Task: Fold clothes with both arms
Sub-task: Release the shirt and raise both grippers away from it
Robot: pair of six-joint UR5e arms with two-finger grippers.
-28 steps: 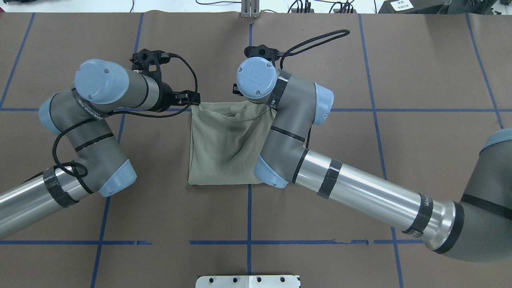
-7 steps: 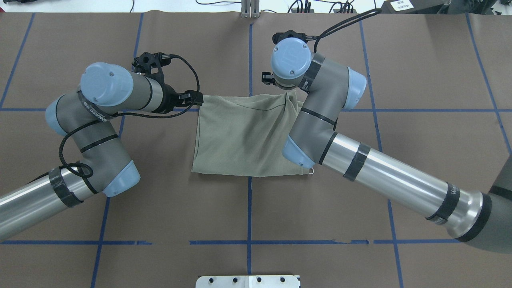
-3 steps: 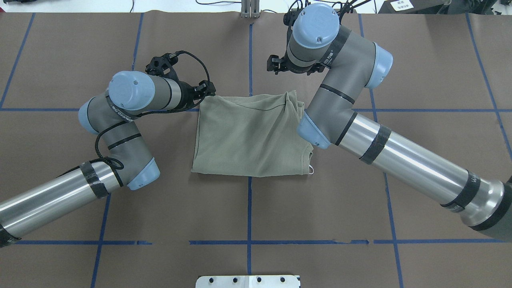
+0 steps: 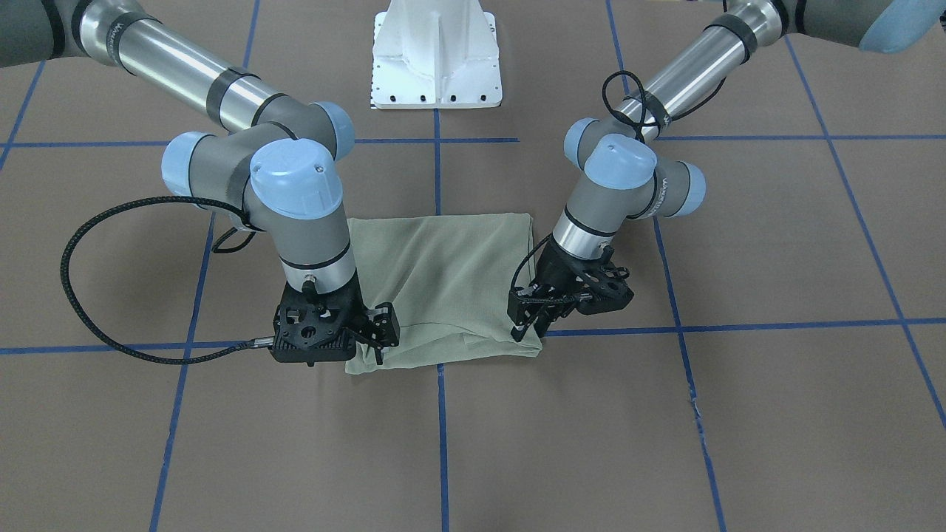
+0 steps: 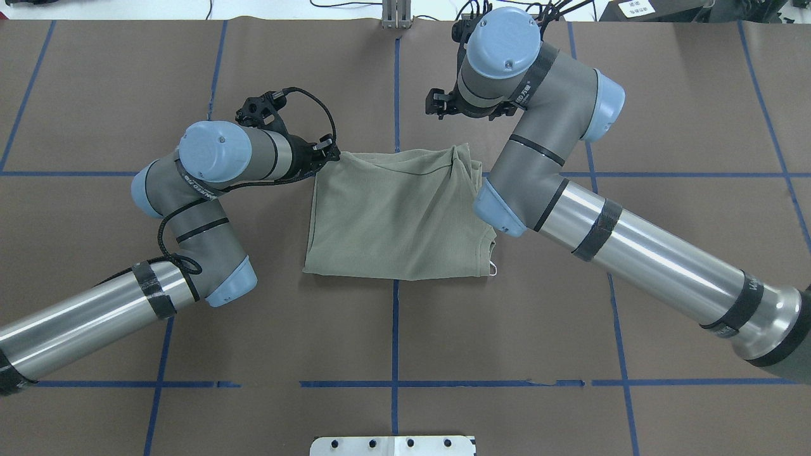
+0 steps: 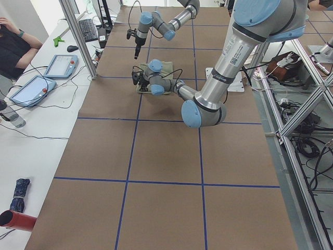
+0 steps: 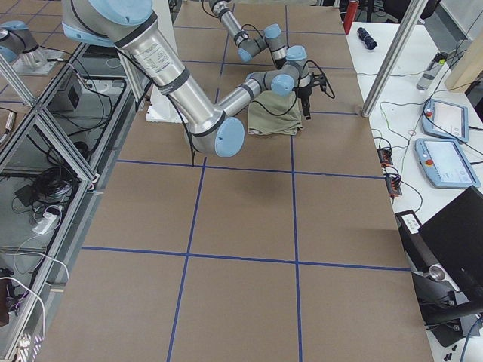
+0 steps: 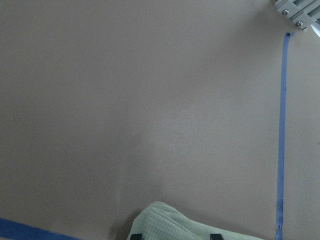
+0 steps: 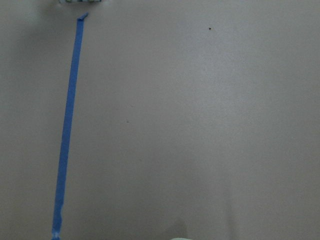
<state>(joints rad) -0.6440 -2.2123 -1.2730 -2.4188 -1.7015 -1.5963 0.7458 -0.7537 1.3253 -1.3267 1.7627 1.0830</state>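
1. Pale olive shirt (image 5: 396, 215), folded to a rough rectangle, flat at the middle of the counter (image 5: 665, 95) and straddling a blue tape line (image 5: 394, 354). Far right corner bunched into creases; a tiny white loop (image 5: 491, 271) poking out at the near right corner.
2. Fine grid-textured knit, matte and limp; likely to drag and ripple rather than slide as one sheet.
3. At the far left corner, the left claw (image 4: 526, 331): half open, closing on a fold of the knit, seen between its tips in the wrist view.
4. Above the far right corner, the right claw (image 4: 375, 336): raised, holding nothing; judged wide, with no fingertip in its wrist view.
5. Step in hand, by judgement: tidying the far edge before another fold. Once it is pinched, keep the left corner low, pull gently outward to tauten the edge, lower the free claw onto the bunched corner, then move both at one height.
6. Underneath, a brown, matte, paper-like covering.
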